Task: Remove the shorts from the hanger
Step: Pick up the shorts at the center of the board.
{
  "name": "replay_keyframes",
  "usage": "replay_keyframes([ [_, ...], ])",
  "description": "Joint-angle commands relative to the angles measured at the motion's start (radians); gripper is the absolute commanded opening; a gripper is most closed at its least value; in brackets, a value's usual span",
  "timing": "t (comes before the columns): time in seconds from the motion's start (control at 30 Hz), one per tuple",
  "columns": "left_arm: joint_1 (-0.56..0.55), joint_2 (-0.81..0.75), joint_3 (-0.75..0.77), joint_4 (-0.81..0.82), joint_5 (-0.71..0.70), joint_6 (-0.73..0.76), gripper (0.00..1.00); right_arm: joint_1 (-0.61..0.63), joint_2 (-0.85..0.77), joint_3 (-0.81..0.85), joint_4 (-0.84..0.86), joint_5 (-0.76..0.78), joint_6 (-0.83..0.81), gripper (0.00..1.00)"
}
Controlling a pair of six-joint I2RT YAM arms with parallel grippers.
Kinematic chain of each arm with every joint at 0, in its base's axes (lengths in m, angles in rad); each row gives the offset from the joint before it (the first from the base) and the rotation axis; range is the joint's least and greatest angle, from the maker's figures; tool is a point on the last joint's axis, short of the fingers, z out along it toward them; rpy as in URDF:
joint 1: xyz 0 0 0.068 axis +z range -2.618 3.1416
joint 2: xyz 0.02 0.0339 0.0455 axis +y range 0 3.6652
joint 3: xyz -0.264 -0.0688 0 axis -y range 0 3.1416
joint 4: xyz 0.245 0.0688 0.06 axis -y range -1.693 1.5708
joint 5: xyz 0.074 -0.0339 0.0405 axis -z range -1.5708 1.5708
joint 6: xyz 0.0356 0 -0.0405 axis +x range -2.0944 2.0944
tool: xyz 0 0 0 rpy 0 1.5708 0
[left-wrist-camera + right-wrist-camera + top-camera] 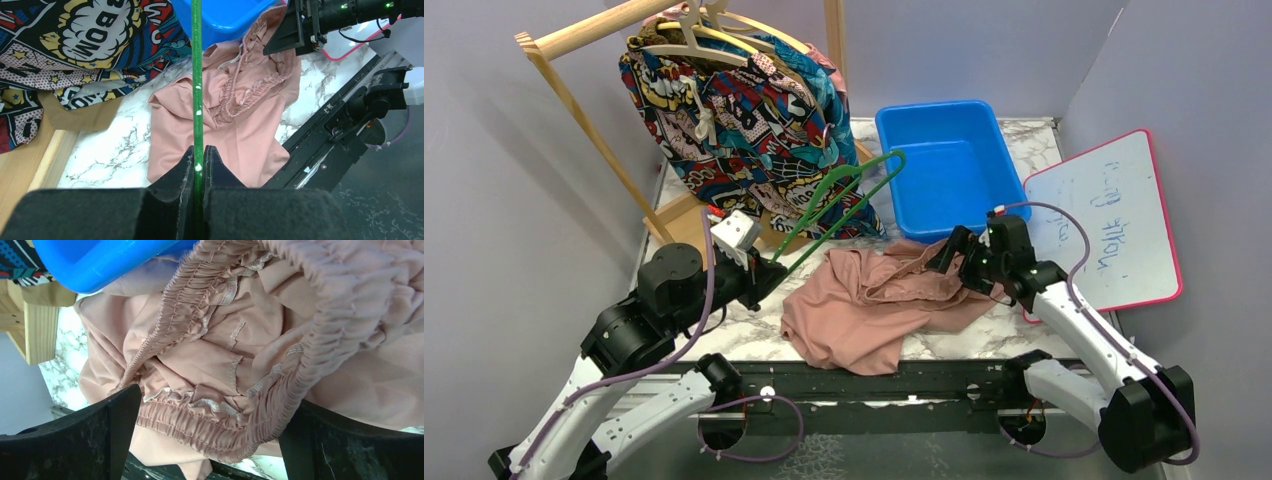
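Marble table [1036,145] — pink shorts [874,305] waistband between spread right jaws, possibly touching.

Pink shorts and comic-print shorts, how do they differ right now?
The pink shorts are plain; the comic-print shorts are multicoloured. The pink shorts lie crumpled on the marble table, off any hanger; the comic-print shorts hang from the wooden rack. Both are soft fabric.

White arms [1079,335], black joints [671,275], purple cables [710,285].
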Motion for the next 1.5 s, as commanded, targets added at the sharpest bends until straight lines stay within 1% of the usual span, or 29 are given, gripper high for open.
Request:
replay_keyframes([
  [0.0,0.0,-0.008,-0.005,0.032,-0.044,-0.01,0.0,0.062,0.048,0.047,-0.003,0.14,0.17,1.0],
  [0.17,0.0,-0.011,-0.008,0.035,-0.068,-0.011,0.0,0.212,0.182,0.155,-0.073,0.328,0.339,0.99],
  [0.3,0.0,-0.025,-0.011,0.036,-0.073,-0.021,0.0,0.261,0.319,0.227,-0.145,0.446,0.472,0.99],
  [0.37,0.0,-0.028,-0.011,0.035,-0.073,-0.021,0.0,0.274,0.406,0.272,-0.18,0.478,0.498,0.99],
  [0.43,0.0,-0.03,-0.012,0.032,-0.069,-0.025,0.0,0.292,0.532,0.322,-0.258,0.526,0.527,0.99],
  [0.57,0.0,-0.04,-0.018,0.032,-0.074,-0.033,0.0,0.336,0.746,0.347,-0.304,0.564,0.516,1.0],
  [0.63,0.0,-0.04,-0.016,0.031,-0.076,-0.032,0.0,0.361,0.809,0.332,-0.31,0.566,0.514,0.93],
  [0.67,0.0,-0.04,-0.013,0.029,-0.077,-0.032,0.0,0.379,0.821,0.312,-0.311,0.583,0.533,0.86],
  [0.7,0.001,-0.041,-0.011,0.028,-0.075,-0.032,0.0,0.397,0.823,0.287,-0.308,0.61,0.552,0.74],
  [0.73,0.0,-0.04,-0.01,0.027,-0.075,-0.032,0.0,0.408,0.823,0.265,-0.321,0.63,0.579,0.67],
  [0.83,0.0,-0.041,-0.011,0.026,-0.078,-0.032,0.0,0.413,0.797,0.219,-0.324,0.67,0.589,0.59],
  [0.87,0.001,-0.04,-0.013,0.026,-0.08,-0.032,0.0,0.413,0.779,0.208,-0.321,0.681,0.579,0.58],
  [0.97,0.0,-0.032,-0.014,0.026,-0.081,-0.033,0.0,0.414,0.698,0.167,-0.234,0.681,0.477,0.47],
  [1.0,0.0,-0.03,-0.014,0.026,-0.081,-0.035,0.0,0.414,0.659,0.145,-0.175,0.662,0.415,0.38],
  [1.03,0.0,-0.031,-0.013,0.025,-0.081,-0.035,0.0,0.414,0.615,0.111,-0.115,0.639,0.358,0.32],
  [1.07,0.0,-0.031,-0.011,0.026,-0.083,-0.036,0.0,0.414,0.567,0.088,-0.062,0.613,0.319,0.29],
  [1.13,0.0,-0.03,-0.011,0.026,-0.085,-0.038,0.0,0.414,0.471,0.04,0.047,0.553,0.227,0.14],
  [1.17,0.0,-0.029,-0.011,0.025,-0.085,-0.039,0.0,0.414,0.423,0.022,0.089,0.531,0.203,0.04],
  [1.23,0.001,-0.028,-0.012,0.026,-0.079,-0.04,0.0,0.414,0.315,-0.003,0.124,0.496,0.166,0.01],
  [1.47,0.0,-0.019,-0.02,0.029,-0.069,-0.044,0.0,0.414,-0.104,0.011,0.126,0.453,0.019,0.01],
])
